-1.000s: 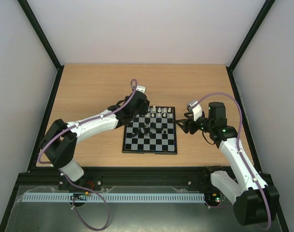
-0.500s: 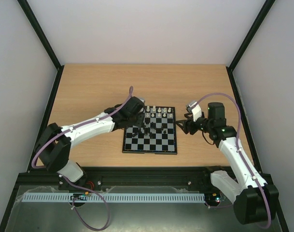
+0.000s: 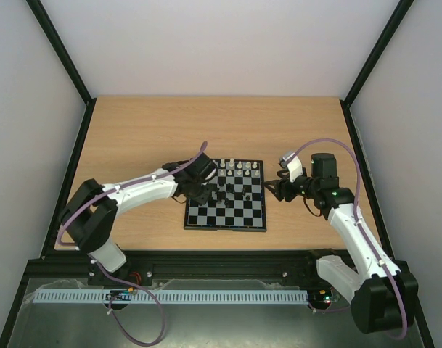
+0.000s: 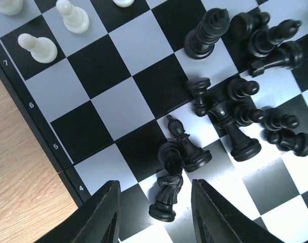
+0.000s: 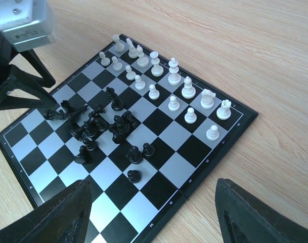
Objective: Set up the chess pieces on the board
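The board [image 3: 224, 228] lies mid-table. White pieces [image 3: 241, 168] stand in two rows along its far edge; in the right wrist view they [image 5: 174, 78] are upright. Black pieces [image 3: 228, 193] are heaped near the middle, several lying down [image 5: 100, 124]. My left gripper [image 3: 205, 191] hovers low over the board's left part, open. In its wrist view the gripper [image 4: 156, 223] straddles a toppled black knight [image 4: 166, 195] without touching it. My right gripper [image 3: 276, 190] is open and empty beside the board's right edge [image 5: 234, 131], above the table.
The wooden table [image 3: 133, 138] has black frame posts at its left and right edges. Two white pawns [image 4: 37, 46] stand near the board's numbered rim [image 4: 22, 111]. A black pawn [image 5: 134, 175] stands alone nearest the right gripper.
My left arm has swung from the board's far left corner toward me and down over the black heap. The right arm has barely moved.
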### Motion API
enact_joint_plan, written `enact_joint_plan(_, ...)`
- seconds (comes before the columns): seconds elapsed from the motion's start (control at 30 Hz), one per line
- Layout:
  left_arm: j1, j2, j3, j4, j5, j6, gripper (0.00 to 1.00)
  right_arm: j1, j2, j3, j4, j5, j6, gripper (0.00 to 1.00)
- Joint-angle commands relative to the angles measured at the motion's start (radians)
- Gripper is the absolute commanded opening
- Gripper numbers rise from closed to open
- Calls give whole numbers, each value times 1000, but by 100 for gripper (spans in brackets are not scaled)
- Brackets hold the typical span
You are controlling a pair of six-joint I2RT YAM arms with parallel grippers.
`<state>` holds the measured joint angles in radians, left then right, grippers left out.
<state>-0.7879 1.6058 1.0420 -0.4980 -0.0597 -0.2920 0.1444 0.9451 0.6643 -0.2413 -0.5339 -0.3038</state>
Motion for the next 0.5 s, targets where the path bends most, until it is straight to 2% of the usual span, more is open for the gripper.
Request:
enact_joint_plan(0.0,7,67,128,-132,-24,109,43,2,13,-8,-22,-1,-13,68)
enact_joint_plan(0.1,13,91,171,-127,-28,137,43,2,21,-6,-21,1,-15,68)
enact_joint_plan(0.33,42,119,135,-82,60,141,31,4,34,-7,-20,18,-23,68)
enact_joint_plan(0.47,75,108,113,-64,100,142,32,9,48,-5,-21,18,-26,68)
